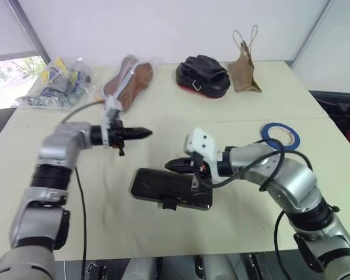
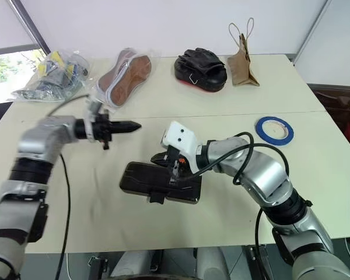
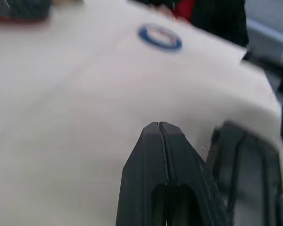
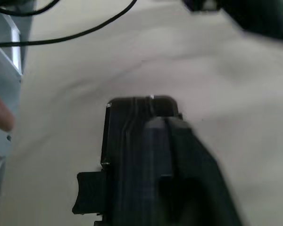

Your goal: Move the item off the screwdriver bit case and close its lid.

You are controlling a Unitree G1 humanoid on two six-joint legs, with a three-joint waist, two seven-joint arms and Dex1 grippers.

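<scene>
Tape (image 1: 281,136) sat off at 2 o'clock; R claw (image 1: 174,165) pinched together, above case (image 1: 163,188) lid; L claw (image 1: 141,133) together, idle.

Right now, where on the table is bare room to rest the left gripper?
Bare: the table left of the case, and between case and tape. Crowded: the far edge, and over the case, where the right gripper sits.

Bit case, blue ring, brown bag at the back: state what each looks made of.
Bit case: glossy dark plastic, probably; its closed lid reflects light.
Blue ring: likely tape; thin matte band, hollow centre.
Brown bag: looks like kraft paper; creased, twisted handles.
</scene>
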